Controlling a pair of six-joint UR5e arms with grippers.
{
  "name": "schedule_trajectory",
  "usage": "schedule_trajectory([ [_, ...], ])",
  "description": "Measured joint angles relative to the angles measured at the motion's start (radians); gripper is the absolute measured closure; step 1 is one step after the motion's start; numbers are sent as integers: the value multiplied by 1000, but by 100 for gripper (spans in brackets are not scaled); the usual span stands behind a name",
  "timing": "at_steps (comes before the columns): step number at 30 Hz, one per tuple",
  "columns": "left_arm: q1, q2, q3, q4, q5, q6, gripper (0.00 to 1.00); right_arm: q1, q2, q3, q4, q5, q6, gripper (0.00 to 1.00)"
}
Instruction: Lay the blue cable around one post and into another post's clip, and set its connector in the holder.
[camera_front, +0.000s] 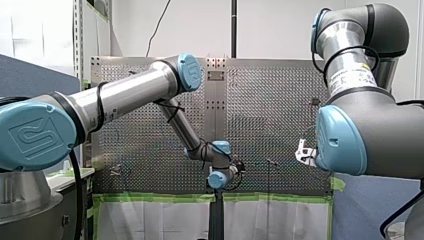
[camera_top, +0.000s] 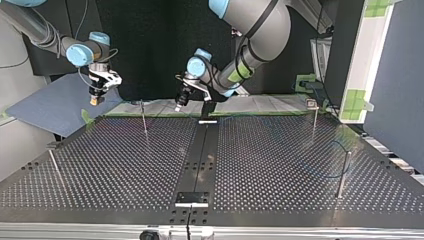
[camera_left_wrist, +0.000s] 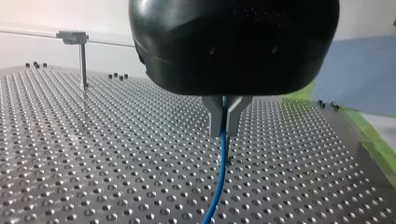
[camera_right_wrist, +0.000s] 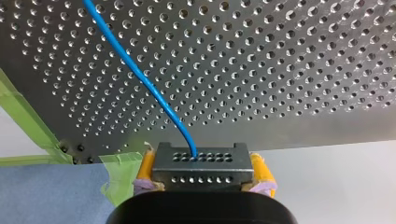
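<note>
Two grippers share one blue cable (camera_right_wrist: 140, 79): my right gripper (camera_right_wrist: 201, 161) clamps its black connector (camera_right_wrist: 201, 173) between yellow pads (camera_right_wrist: 145, 167) just off the table's (camera_right_wrist: 303, 70) corner, the cable running slantwise away over the table. My left gripper's (camera_left_wrist: 225, 122) metal fingers (camera_left_wrist: 215, 119) pinch the cable, which hangs downward. Four posts (camera_top: 344, 172) stand near the table's edges.

Only a logo (camera_front: 32, 136), seemingly UR, on my left arm's joint cap (camera_front: 61, 124).

Silver-grey arms (camera_front: 125, 95), light-blue joint caps (camera_front: 340, 140), black cables (camera_front: 100, 106) — my right tool (camera_right_wrist: 201, 169) yellow-padded
</note>
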Motion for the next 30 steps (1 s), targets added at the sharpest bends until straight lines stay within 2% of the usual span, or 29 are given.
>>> schedule_trajectory([
  [22,10,-2,26,-6,27,-33,99,1,13,-25,-8,-2,3,100],
  [30,12,-42,61,-43,29,-13,99,0,15,-33,-7,-1,3,100],
])
